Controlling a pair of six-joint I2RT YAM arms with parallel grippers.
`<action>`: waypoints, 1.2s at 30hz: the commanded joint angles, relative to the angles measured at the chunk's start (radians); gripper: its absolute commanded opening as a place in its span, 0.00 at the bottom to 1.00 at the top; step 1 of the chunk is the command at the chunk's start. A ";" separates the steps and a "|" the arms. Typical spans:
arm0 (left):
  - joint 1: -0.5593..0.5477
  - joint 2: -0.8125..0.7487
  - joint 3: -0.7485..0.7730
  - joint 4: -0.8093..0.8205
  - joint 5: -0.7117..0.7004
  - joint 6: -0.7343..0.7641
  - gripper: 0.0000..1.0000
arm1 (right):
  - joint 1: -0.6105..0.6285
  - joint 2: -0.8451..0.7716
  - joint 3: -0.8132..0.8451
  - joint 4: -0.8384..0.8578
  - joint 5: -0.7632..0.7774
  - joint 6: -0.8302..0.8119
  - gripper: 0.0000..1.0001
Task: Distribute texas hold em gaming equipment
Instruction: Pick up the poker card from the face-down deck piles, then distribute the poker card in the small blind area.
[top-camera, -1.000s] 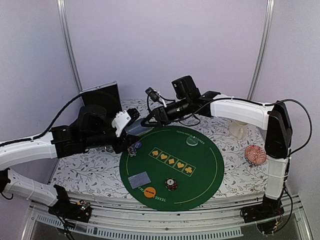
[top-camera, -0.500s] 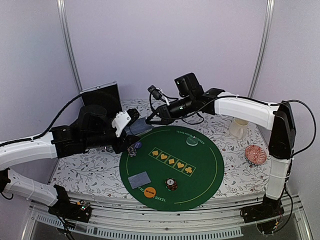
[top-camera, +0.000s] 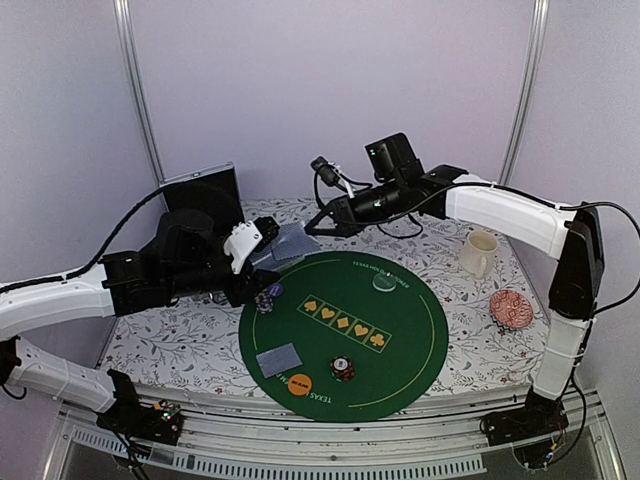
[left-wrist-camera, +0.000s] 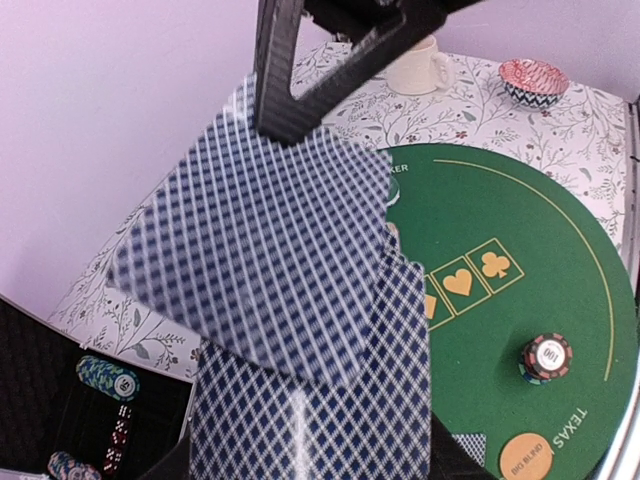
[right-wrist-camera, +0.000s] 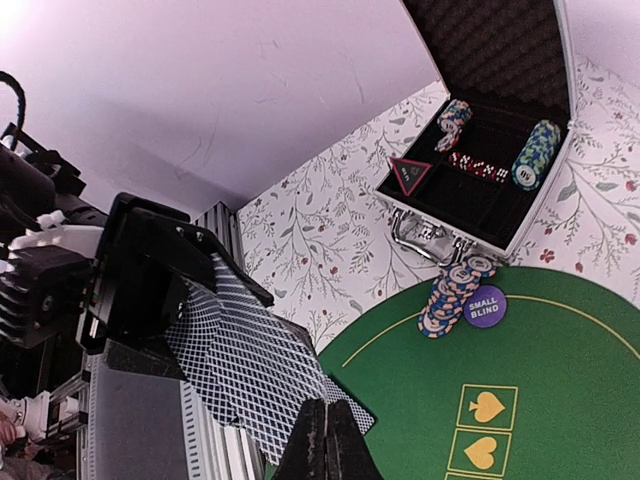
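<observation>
My left gripper (top-camera: 262, 243) is shut on a deck of playing cards (left-wrist-camera: 310, 400) with blue lattice backs, held up over the table's back left. My right gripper (top-camera: 318, 224) is shut on one card (top-camera: 291, 243), pinching its far edge. That card (left-wrist-camera: 255, 255) is blurred and partly overlaps the deck. In the right wrist view my shut fingertips (right-wrist-camera: 327, 435) grip the same card (right-wrist-camera: 255, 370). On the green mat (top-camera: 410, 340) lie a face-down card (top-camera: 278, 359), an orange disc (top-camera: 299, 383), a chip stack (top-camera: 343, 369), a leaning chip stack (top-camera: 264, 300) with a purple disc (right-wrist-camera: 484, 306), and a clear disc (top-camera: 384, 282).
An open black case (right-wrist-camera: 480, 180) at the back left holds chip stacks (right-wrist-camera: 535, 150), red dice and the red-edged triangle marker (right-wrist-camera: 409, 175). A white mug (top-camera: 480, 252) and a red patterned bowl (top-camera: 512, 308) stand on the floral cloth at the right.
My right gripper has moved up and to the right, drawing one card off the deck. The left arm has stayed where it was.
</observation>
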 joint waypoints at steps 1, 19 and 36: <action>-0.007 0.002 -0.003 0.047 0.011 0.008 0.48 | -0.036 -0.104 0.016 0.025 -0.035 -0.021 0.02; -0.007 -0.017 -0.001 0.047 -0.001 0.009 0.48 | -0.148 0.284 -0.157 0.716 0.078 0.735 0.02; -0.006 -0.019 -0.003 0.046 0.008 0.010 0.48 | -0.099 0.411 -0.144 0.766 0.097 0.893 0.99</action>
